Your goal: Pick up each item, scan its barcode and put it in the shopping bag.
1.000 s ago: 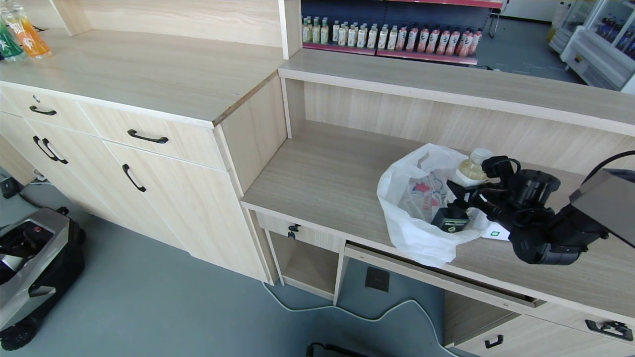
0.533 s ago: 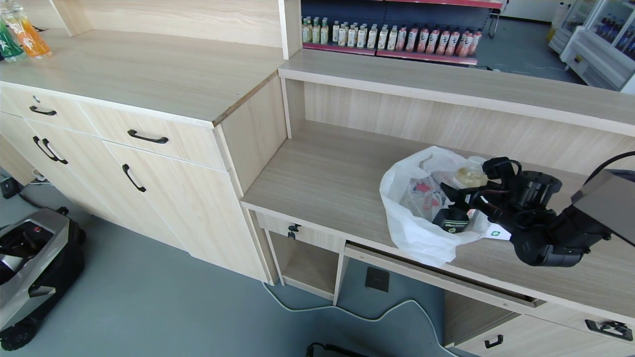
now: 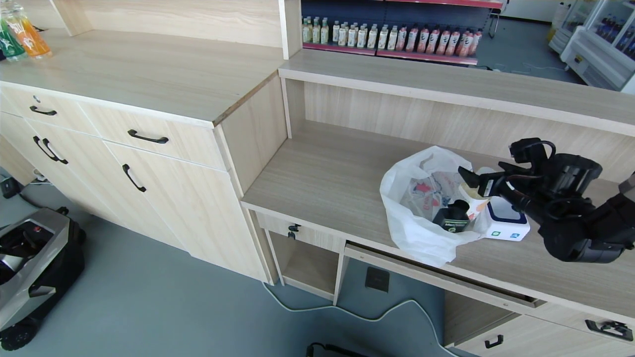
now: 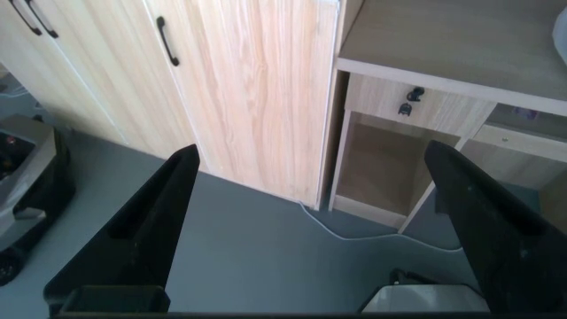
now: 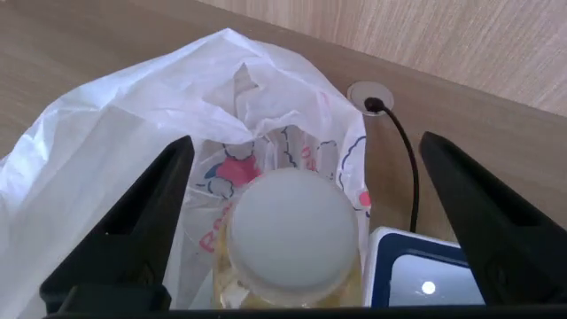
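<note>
A white plastic shopping bag (image 3: pixel 414 233) lies open on the low counter (image 3: pixel 322 178). Inside it a pale-yellow drink bottle (image 3: pixel 472 199) with a white cap (image 5: pixel 288 232) stands upright beside a small black item (image 3: pixel 452 219) and a red-printed packet (image 3: pixel 421 191). My right gripper (image 3: pixel 471 184) hangs open at the bag's right side, its fingers spread wide of the bottle and not touching it. In the right wrist view the right gripper (image 5: pixel 306 146) looks down on the cap and the bag (image 5: pixel 106 177). My left gripper (image 4: pixel 310 164) is open and empty, high over the floor by the cabinets.
A white barcode scanner (image 3: pixel 506 224) sits on the counter right of the bag, scanner (image 5: pixel 425 283) beside a cable grommet (image 5: pixel 368 97). A raised ledge (image 3: pixel 446 84) runs behind the counter. Two bottles (image 3: pixel 20 32) stand far left on the taller cabinet top.
The bottle has gone down into the bag and my right gripper has let it go. The right gripper has drawn back right and slightly up, uncovering the scanner.
</note>
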`<state>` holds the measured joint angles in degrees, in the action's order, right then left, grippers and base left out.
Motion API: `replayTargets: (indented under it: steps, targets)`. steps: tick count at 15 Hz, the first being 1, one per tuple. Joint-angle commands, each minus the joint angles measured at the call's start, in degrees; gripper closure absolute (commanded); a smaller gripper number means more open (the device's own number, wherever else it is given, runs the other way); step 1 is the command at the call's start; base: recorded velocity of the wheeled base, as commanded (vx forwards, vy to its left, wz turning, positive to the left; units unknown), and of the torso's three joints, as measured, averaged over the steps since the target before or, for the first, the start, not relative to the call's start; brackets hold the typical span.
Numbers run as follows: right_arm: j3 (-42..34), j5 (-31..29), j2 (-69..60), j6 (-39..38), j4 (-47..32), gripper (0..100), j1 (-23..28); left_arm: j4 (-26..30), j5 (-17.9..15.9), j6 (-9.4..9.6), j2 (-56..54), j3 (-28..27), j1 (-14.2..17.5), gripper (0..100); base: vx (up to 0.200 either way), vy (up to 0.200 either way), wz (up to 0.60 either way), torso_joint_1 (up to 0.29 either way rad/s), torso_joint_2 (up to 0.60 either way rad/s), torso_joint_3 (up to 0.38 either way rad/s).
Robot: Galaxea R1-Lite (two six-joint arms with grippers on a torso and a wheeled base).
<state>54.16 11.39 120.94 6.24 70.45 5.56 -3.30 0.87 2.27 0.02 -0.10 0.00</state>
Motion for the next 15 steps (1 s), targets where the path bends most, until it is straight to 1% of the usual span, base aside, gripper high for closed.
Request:
replayTargets:
  steps: [1, 2, 3, 4, 5, 6, 7, 8, 10, 11, 13, 14, 15]
  targets:
    - [-10.2, 0.0, -13.0, 0.2, -0.5, 0, 2.7, 0.0, 0.0, 0.02, 0.0, 0.0, 0.0, 0, 0.0, 0.0, 0.0, 0.0, 0.0, 0.0]
    - [-12.9, -0.4, -18.0, 1.6, -3.3, 0, 3.8, 0.0, 0.0, 0.02, 0.0, 0.0, 0.0, 0, 0.0, 0.0, 0.0, 0.0, 0.0, 0.0]
    - [-13.1, -0.7, -20.0, 2.5, -5.1, 0, 4.4, 0.1, 0.0, 0.02, 0.0, 0.0, 0.0, 0, 0.0, 0.0, 0.0, 0.0, 0.0, 0.0]
    - [-13.2, -1.5, -28.0, 4.6, -14.6, 0, 6.9, 0.0, 0.0, 0.02, 0.0, 0.0, 0.0, 0, 0.0, 0.0, 0.0, 0.0, 0.0, 0.0]
    - [-13.1, -1.5, -31.1, 5.0, -18.6, 0, 7.6, 0.0, 0.0, 0.02, 0.0, 0.0, 0.0, 0, 0.0, 0.0, 0.0, 0.0, 0.0, 0.0]
    - [-13.2, -1.5, -35.8, 5.5, -24.6, 0, 8.8, 0.0, 0.0, 0.02, 0.0, 0.0, 0.0, 0, 0.0, 0.0, 0.0, 0.0, 0.0, 0.0]
    - [-13.3, -1.6, -41.4, 7.6, -32.4, 0, 10.3, 0.0, 0.0, 0.02, 0.0, 0.0, 0.0, 0, 0.0, 0.0, 0.0, 0.0, 0.0, 0.0]
    - [-13.2, -2.0, -44.9, 10.7, -37.7, 0, 11.9, 0.0, 0.0, 0.02, 0.0, 0.0, 0.0, 0, 0.0, 0.0, 0.0, 0.0, 0.0, 0.0]
    - [-13.0, -2.5, -50.5, 11.9, -45.9, 0, 13.5, 0.0, 0.0, 0.02, 0.0, 0.0, 0.0, 0, 0.0, 0.0, -0.6, 0.005, 0.0, 0.002]
    - [-13.0, -4.0, -52.0, 11.1, -47.9, 0, 14.3, 0.0, 0.0, 0.02, 0.0, 0.0, 0.0, 0, 0.0, 0.0, -0.6, -0.007, 0.0, 0.002]
    - [-15.1, -9.9, -54.7, 7.1, -48.2, 0, 14.8, 0.0, 0.0, 0.02, 0.0, 0.0, 0.0, 0, 0.0, 0.0, -0.6, 0.005, 0.0, 0.005]
    - [-17.0, -10.2, -56.3, 5.5, -46.9, 0, 14.8, 0.0, 0.0, 0.02, 0.0, 0.0, 0.0, 0, 0.0, 0.0, -0.6, 0.002, 0.01, -0.002]
    - [-19.7, -10.5, -58.0, 3.4, -45.7, 0, 14.8, 0.0, 0.0, 0.02, 0.0, 0.0, 0.0, 0, 0.0, 0.0, 0.0, 0.0, 0.0, 0.0]
